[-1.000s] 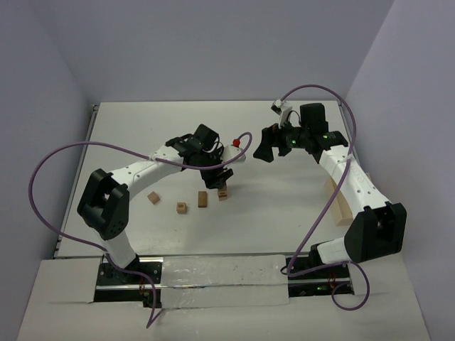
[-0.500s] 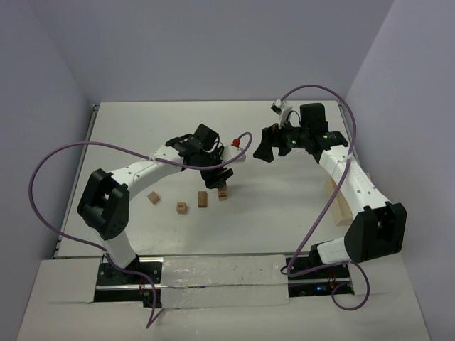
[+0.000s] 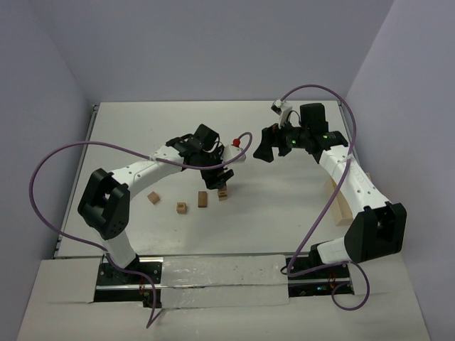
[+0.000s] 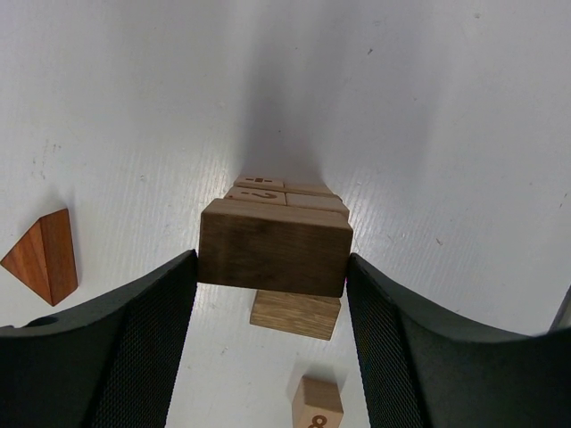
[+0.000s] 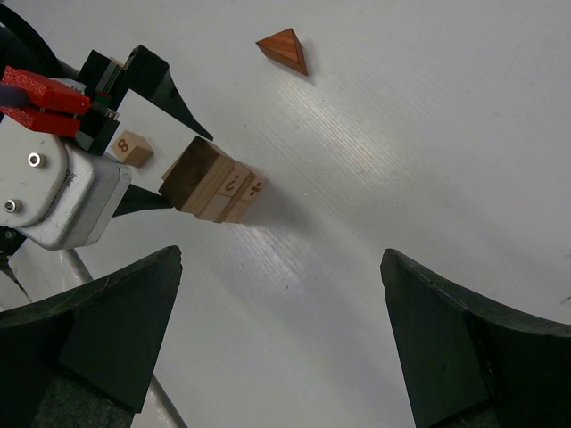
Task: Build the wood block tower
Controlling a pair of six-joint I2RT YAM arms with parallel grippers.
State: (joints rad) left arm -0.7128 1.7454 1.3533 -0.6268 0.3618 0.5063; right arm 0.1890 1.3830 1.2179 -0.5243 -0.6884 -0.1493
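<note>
**Top external view.** We find the wood block tower near the middle of the table. It is a narrow tan stack, mostly covered by the left gripper, which hangs directly over it. Three loose tan blocks lie to its left. The right gripper is raised, well apart from the tower, to the right and farther back.

**Left wrist view.** The tower's top piece is a dark brown brick, lying level across tan blocks that carry printed marks. The left gripper's fingers are at both ends of this brick but opening, so we record it as being released. On the table around the tower are a tan brick, a cube marked 8 and a reddish-brown wedge.

**Right wrist view.** The tower appears as the dark brick over pale blocks, with the left gripper touching it. The right gripper's fingers stand wide apart and hold nothing. The tower lies well beyond them.
</note>
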